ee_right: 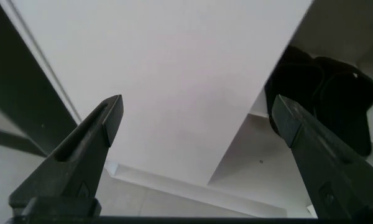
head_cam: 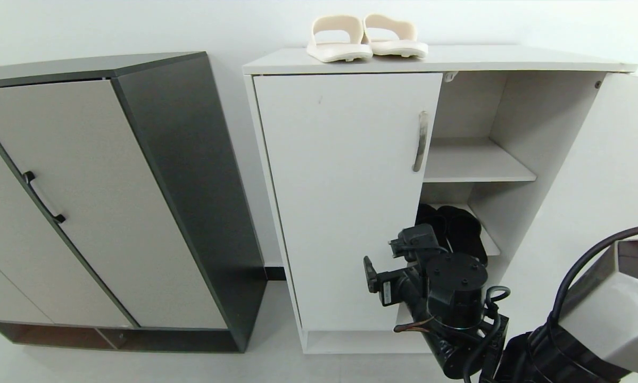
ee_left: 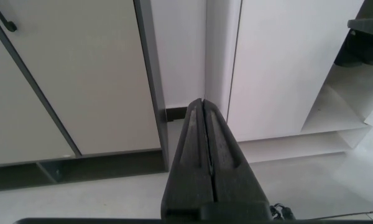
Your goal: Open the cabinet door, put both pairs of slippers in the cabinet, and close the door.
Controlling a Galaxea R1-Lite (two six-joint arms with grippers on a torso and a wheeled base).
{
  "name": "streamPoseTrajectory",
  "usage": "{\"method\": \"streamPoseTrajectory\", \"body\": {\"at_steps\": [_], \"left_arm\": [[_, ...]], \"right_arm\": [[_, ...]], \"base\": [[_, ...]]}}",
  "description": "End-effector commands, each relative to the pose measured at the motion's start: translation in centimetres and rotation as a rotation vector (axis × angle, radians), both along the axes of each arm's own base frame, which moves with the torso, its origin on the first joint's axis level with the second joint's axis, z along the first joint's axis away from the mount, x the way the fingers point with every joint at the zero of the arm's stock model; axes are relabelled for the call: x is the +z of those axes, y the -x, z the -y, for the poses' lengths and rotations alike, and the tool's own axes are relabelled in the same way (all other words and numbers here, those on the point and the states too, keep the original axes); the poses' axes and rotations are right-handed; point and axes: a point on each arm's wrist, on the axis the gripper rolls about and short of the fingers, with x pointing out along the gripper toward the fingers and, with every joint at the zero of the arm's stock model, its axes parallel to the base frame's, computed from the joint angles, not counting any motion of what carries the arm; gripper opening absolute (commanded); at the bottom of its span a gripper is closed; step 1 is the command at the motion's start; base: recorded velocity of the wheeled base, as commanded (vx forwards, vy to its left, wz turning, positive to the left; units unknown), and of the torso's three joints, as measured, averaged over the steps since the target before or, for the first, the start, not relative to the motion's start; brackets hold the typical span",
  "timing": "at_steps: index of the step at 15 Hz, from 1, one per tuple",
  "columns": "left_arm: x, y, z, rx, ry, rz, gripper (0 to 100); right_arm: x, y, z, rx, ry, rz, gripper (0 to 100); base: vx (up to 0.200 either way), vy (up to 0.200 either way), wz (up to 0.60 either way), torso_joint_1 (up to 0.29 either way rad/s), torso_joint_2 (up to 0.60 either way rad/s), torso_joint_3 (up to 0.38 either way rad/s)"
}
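The white cabinet has its right door swung open and its left door closed. A cream pair of slippers sits on top of the cabinet. On the lower shelf inside lies a black pair of slippers, also in the right wrist view. My right gripper hangs low in front of the closed door's edge, just short of the black pair; it is open and empty. My left gripper is shut on nothing, low, facing the gap between the two cabinets.
A dark grey cabinet with a pale closed door stands close to the left of the white one. The upper shelf of the white cabinet is bare. Pale floor lies in front.
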Motion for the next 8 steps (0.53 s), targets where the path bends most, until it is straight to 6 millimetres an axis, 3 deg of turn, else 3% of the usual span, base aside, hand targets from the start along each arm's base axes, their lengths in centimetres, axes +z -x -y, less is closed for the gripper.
{"method": "streamPoseTrajectory", "body": {"at_steps": [1,8], "left_arm": [[0.00,0.00,0.00,0.000,0.000,0.000,0],[0.00,0.00,0.00,0.000,0.000,0.000,0]], "right_arm": [[-0.14,0.01,-0.06,0.001,0.003,-0.003,100],[-0.17,-0.08,-0.08,0.000,0.002,-0.002,100]], "base": [[0.000,0.000,0.00,0.000,0.00,0.000],[0.000,0.000,0.00,0.000,-0.03,-0.028]]}}
